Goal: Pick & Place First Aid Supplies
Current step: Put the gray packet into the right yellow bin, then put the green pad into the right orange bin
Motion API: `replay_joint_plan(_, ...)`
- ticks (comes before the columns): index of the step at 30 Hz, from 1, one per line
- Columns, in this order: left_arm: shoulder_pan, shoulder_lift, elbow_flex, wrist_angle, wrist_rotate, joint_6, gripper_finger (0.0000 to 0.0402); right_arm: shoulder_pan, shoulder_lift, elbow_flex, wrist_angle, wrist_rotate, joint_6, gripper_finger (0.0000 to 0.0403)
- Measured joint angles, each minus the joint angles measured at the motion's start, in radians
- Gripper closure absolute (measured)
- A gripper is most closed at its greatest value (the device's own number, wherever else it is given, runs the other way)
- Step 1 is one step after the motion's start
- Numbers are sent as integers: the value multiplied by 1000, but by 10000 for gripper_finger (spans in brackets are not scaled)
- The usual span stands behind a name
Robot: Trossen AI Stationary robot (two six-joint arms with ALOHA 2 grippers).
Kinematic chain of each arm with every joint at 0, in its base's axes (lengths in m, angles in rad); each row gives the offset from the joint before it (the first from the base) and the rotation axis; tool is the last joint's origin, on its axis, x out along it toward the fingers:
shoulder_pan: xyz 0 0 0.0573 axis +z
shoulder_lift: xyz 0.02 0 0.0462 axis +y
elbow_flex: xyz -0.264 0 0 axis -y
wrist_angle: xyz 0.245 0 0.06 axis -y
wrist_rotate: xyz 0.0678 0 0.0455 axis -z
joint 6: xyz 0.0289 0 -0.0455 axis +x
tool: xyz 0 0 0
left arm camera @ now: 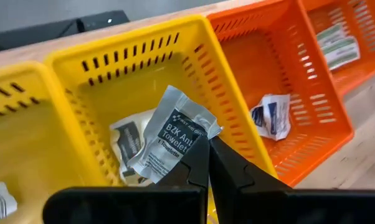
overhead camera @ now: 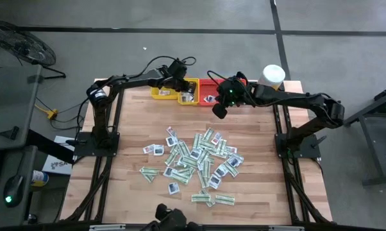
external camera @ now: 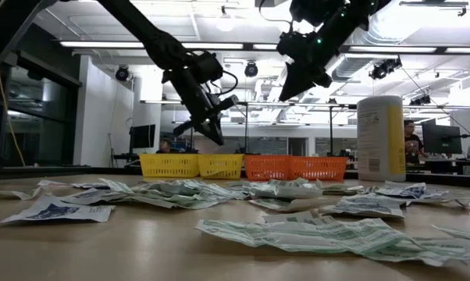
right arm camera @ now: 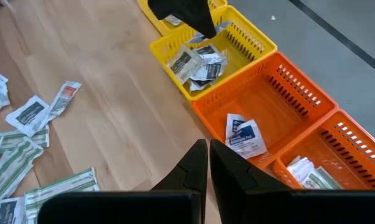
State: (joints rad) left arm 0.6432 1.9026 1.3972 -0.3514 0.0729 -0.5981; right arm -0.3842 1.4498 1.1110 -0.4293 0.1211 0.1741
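Packets (overhead camera: 196, 160) of first aid supplies lie scattered over the middle of the wooden table (overhead camera: 129, 115), well apart from both grippers, which hang over the trays at the table's 12 o'clock edge. One towelette packet (left arm camera: 174, 134) is clamped between the left gripper's (left arm camera: 207, 158) closed fingers, hanging over the inner yellow tray (left arm camera: 94, 81) where other packets already rest. Its long axis runs on from the fingertips, tilted slightly, so a release from here would likely drop it into that compartment. The right gripper (right arm camera: 208, 155) hovers above the near rim of the orange tray (right arm camera: 287, 93), fingers together and holding nothing; a blue-and-white packet (right arm camera: 243, 135) lies in that tray just beyond its tips. For the pile, the right arm looks no farther than the left, and it is free, with the heap toward 7 o'clock of it in the overhead view.

The left wrist view shows the held packet's printing and the grip, which the overhead view hides under the arm. The low view shows both grippers raised clear above the tray rims, though whether the packet shows there I cannot tell.
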Motion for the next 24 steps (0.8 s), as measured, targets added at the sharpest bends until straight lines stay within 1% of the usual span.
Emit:
replay_joint_plan(4, -2, 0, 0, 14, -23, 12, 401, -18, 0, 0, 0, -26, 0, 391)
replay_joint_plan(9, -2, 0, 0, 3, -11, 24, 395, -22, 0, 0, -1, -26, 0, 391)
replay_joint_plan(12, -3, 0, 0, 4, -1, 39, 372, -22, 0, 0, -2, -27, 0, 391)
replay_joint_plan(19, -2, 0, 0, 1, 15, 51, 298, -22, 0, 0, -7, -49, 0, 391)
replay_joint_plan(22, -2, -1, 1, -3, 47, 78, 280, -22, 0, 0, -8, -65, 0, 391)
replay_joint_plan(24, -2, -1, 15, -44, 51, 80, 277, -21, 0, 0, -11, -68, 0, 391)
